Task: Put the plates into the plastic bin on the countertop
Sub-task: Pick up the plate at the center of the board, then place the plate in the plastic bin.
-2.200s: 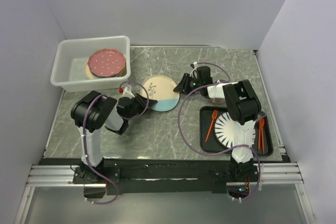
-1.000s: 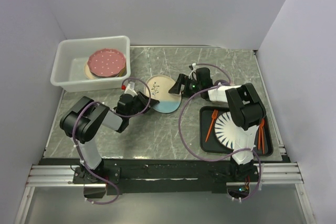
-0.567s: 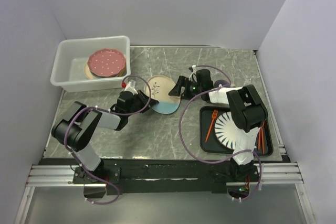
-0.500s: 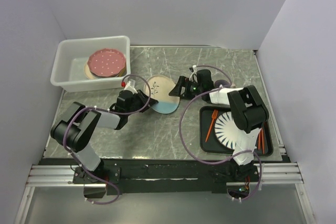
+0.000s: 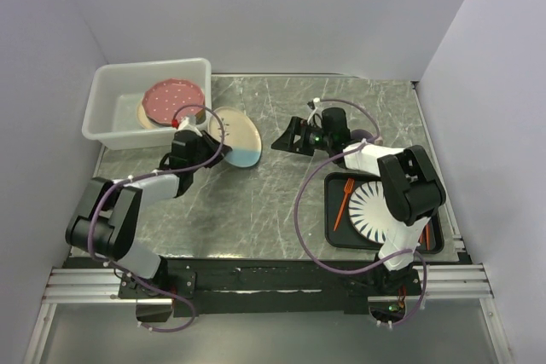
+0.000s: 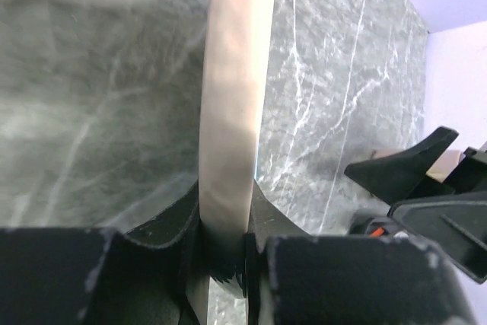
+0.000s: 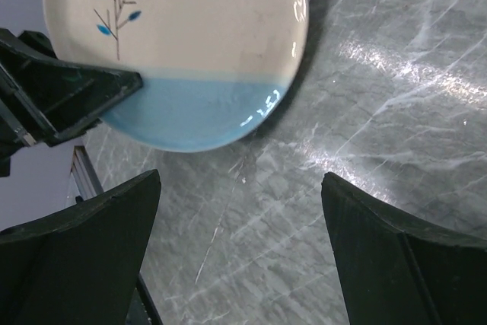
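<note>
— How is the countertop (image 7: 396, 104) looking?
— It is shining: polished smooth, marble-look, throwing back glare. The plate (image 7: 190, 43) is gleaming too, glazed like ceramic.
— And the plastic bin (image 5: 107, 117)?
— Looking milky, translucent, softly satin. The right gripper (image 7: 240, 179) is showing matt black fingers (image 7: 84, 226), seemingly hard plastic.

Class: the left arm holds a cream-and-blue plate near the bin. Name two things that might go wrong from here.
The left gripper pinches the plate only at its rim, so it may tilt or slip out. The plate hangs close to the plastic bin and might knock its wall going in.
</note>
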`<move>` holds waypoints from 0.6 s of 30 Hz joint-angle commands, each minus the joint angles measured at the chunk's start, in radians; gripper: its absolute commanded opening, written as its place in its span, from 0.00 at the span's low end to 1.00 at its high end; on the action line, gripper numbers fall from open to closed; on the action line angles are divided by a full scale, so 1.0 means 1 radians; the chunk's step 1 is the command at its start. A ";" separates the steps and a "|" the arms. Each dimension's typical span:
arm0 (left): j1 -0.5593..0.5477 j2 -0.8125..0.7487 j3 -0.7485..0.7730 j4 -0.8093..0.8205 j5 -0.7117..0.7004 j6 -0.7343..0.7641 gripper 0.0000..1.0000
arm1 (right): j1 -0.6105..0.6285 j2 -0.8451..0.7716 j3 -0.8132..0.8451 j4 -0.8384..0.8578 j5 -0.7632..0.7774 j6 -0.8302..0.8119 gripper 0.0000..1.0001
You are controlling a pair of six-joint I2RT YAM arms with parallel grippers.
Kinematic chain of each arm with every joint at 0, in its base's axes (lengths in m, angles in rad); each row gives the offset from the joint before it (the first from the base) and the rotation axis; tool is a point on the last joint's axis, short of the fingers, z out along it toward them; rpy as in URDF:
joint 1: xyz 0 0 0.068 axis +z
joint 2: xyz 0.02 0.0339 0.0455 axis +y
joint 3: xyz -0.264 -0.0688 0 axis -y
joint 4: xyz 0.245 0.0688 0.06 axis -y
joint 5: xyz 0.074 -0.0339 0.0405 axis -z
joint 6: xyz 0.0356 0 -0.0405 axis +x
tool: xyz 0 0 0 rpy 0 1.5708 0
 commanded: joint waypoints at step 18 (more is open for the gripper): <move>0.295 -0.177 0.335 -0.052 0.131 0.059 0.01 | 0.040 0.016 0.005 0.026 -0.009 0.002 0.93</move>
